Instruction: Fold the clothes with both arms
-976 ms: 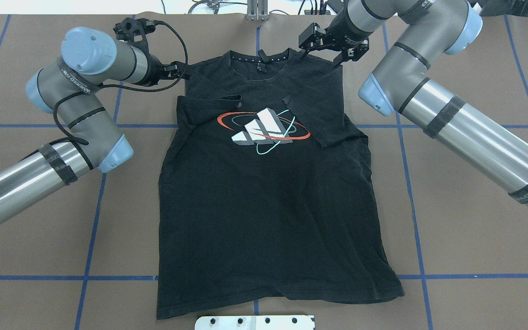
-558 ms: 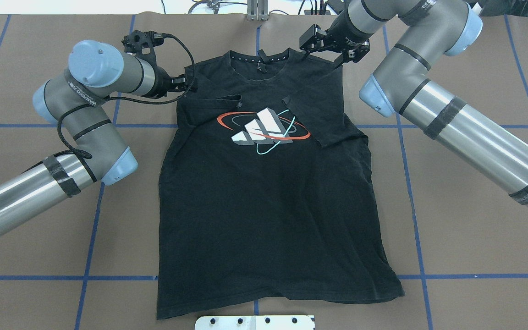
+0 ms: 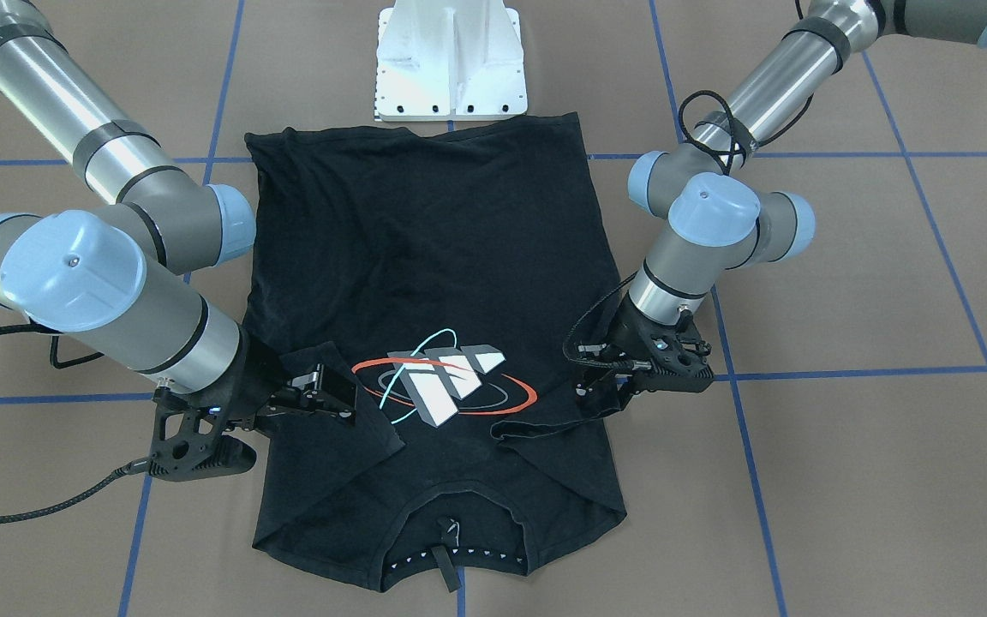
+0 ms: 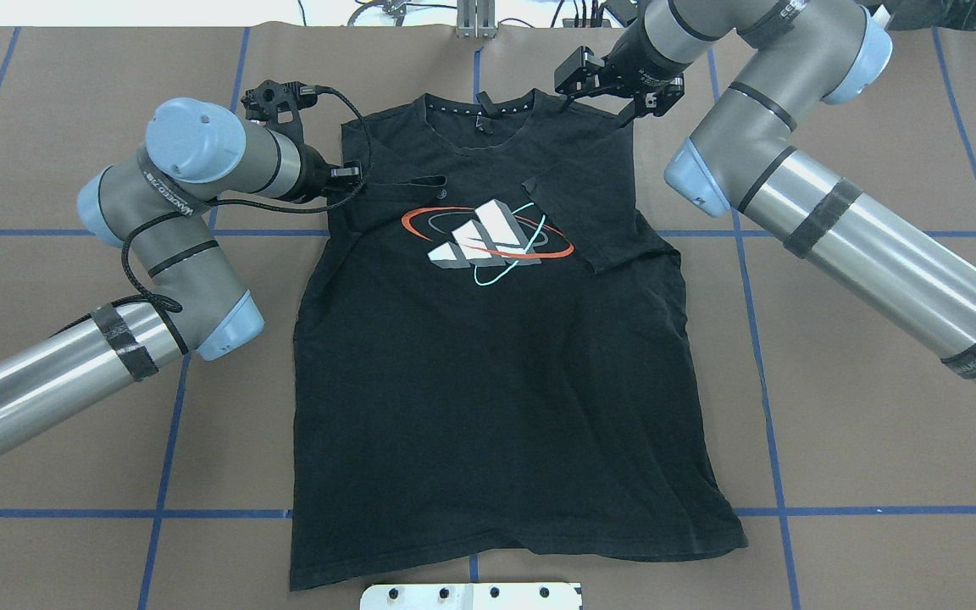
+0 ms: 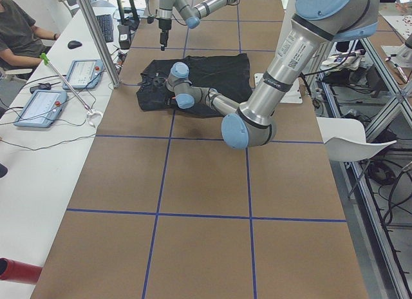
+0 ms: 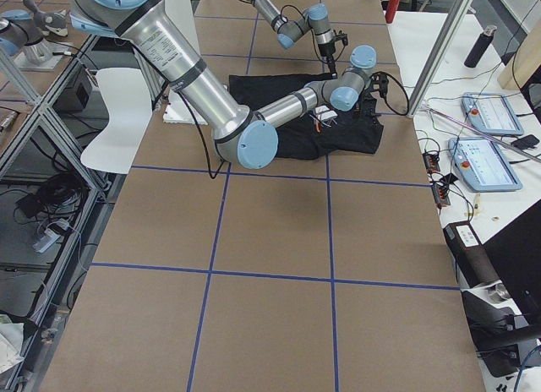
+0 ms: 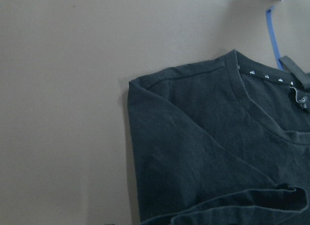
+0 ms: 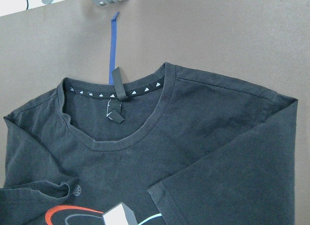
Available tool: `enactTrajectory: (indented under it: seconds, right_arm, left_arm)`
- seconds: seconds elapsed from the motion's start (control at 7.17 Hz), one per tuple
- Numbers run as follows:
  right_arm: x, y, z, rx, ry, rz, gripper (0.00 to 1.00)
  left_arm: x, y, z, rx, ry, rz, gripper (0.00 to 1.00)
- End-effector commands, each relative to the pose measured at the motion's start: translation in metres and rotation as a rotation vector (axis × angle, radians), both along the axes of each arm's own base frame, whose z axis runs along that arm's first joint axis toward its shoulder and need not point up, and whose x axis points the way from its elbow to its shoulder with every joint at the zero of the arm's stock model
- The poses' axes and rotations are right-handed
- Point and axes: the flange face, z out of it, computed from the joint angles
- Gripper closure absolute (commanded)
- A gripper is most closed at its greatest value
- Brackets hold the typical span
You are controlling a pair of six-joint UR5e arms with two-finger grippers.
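The black T-shirt (image 4: 496, 381) lies flat on the brown table with its logo (image 4: 488, 233) facing up and both sleeves folded in over the chest. The collar (image 4: 479, 106) is at the far edge. My left gripper (image 4: 352, 174) is at the shirt's left shoulder edge, low over the folded sleeve, and its jaws look open; in the front view (image 3: 588, 373) it sits beside the logo (image 3: 442, 386). My right gripper (image 4: 598, 106) is open above the right shoulder and holds nothing (image 3: 331, 394). The wrist views show the shirt and the table, no fingers.
The white base block (image 4: 471, 596) is at the near edge, just below the hem. Blue tape lines (image 4: 158, 512) cross the table. A metal post (image 4: 475, 21) stands past the collar. A side bench with tablets (image 5: 84, 73) and a seated person (image 5: 16, 28) lies beyond the far edge.
My left gripper has moved toward the robot's side, from the outer shoulder corner onto the folded left sleeve. My right gripper has stayed almost still. The shirt has barely moved.
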Motion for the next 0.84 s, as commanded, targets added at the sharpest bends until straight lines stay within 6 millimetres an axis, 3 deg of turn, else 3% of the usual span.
enactTrajectory:
  seconds: [0.0, 0.42, 0.7]
  right_arm:
    - [0.0, -0.001, 0.002, 0.002, 0.003, 0.0, 0.0]
    - [0.002, -0.001, 0.008, 0.01, 0.011, -0.006, 0.0]
    - [0.002, -0.001, 0.017, 0.014, 0.021, -0.013, 0.0]
  left_arm:
    - [-0.004, 0.001, -0.008, 0.01, 0.014, -0.001, 1.0]
    - [-0.017, 0.022, -0.026, 0.011, 0.061, 0.057, 1.0]
    - [-0.01, 0.031, -0.041, 0.005, 0.061, 0.077, 1.0]
